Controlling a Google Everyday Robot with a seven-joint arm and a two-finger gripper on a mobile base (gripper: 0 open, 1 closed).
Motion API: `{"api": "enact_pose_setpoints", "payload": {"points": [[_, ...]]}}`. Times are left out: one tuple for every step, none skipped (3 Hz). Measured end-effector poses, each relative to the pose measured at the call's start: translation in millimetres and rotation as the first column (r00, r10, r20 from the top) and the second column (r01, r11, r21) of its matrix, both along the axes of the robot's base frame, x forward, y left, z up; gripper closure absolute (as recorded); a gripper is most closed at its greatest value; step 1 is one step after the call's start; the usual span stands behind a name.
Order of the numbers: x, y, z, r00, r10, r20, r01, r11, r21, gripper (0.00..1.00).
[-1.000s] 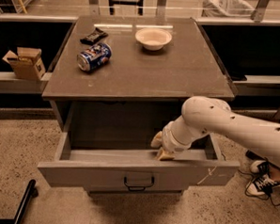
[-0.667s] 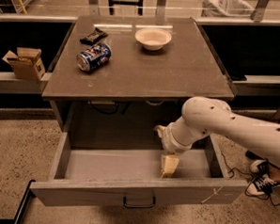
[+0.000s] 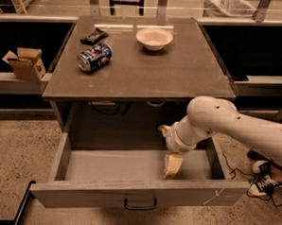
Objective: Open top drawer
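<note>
Pulled further out than a moment ago, the top drawer (image 3: 103,197) stands wide open under the tabletop (image 3: 143,72); I judge it stiff and fairly heavy. My end effector (image 3: 172,164) hangs inside it just behind the front panel, fully open. The small bail handle (image 3: 140,203) looks the surest hold.

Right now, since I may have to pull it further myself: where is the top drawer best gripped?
By the small dark bail handle at the centre of the top drawer's front, coming straight from the front: its loop stands off the flat panel. The gripper sits inside the drawer, just behind that front.
</note>
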State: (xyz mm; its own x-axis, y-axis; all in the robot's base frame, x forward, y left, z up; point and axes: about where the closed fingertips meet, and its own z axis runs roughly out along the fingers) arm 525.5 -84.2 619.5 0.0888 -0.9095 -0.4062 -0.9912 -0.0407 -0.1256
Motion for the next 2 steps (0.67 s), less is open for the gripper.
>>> {"api": "enact_pose_setpoints", "payload": {"points": [[-12.5,-12.0,4.0,0.9993,-0.021,-0.029,0.022,1.000,0.015,0.00],[-24.3,-25.9,25.7,0.9988,-0.035,-0.035,0.036,0.999,0.025,0.00]]}}
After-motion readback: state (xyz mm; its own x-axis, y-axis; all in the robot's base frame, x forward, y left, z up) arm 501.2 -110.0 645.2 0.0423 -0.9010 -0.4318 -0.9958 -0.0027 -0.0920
